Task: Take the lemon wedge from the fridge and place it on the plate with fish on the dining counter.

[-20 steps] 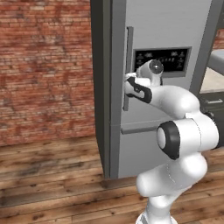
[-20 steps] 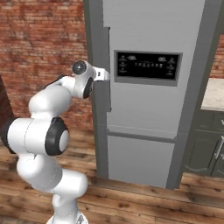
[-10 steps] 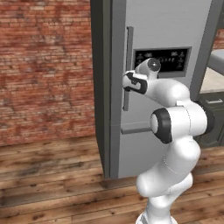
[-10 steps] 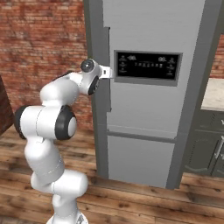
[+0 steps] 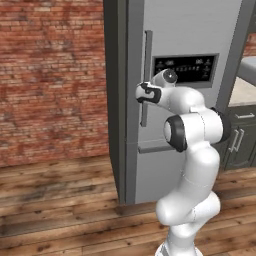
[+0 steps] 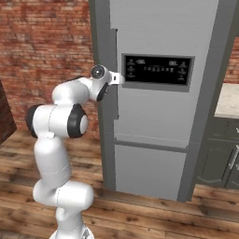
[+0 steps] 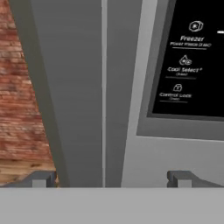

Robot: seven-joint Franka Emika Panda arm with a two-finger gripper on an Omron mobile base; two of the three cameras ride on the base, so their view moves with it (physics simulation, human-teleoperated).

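Observation:
The fridge (image 5: 190, 30) (image 6: 158, 32) is a tall grey metal one with a black display panel (image 5: 185, 69) (image 6: 158, 71), and its door is closed. My gripper (image 5: 141, 94) (image 6: 116, 79) is open and level with the middle of the long vertical handle (image 5: 146, 60) (image 6: 115, 105). In the hand view the handle (image 7: 94, 87) runs up between my spread fingertips (image 7: 43, 178), with the gripper (image 7: 111, 179) centred on it and nothing held. The lemon wedge is hidden behind the closed door. The plate with fish and the dining counter are out of view.
A red brick wall (image 5: 50, 75) (image 6: 46, 46) stands left of the fridge. Dark grey cabinets with a pale countertop (image 5: 245, 145) (image 6: 224, 158) adjoin it on the right. The floor (image 5: 60, 210) is wooden planks.
The gripper has moved forward toward the handle, and the elbow has swung up and closer to the fridge. The jaws stay open.

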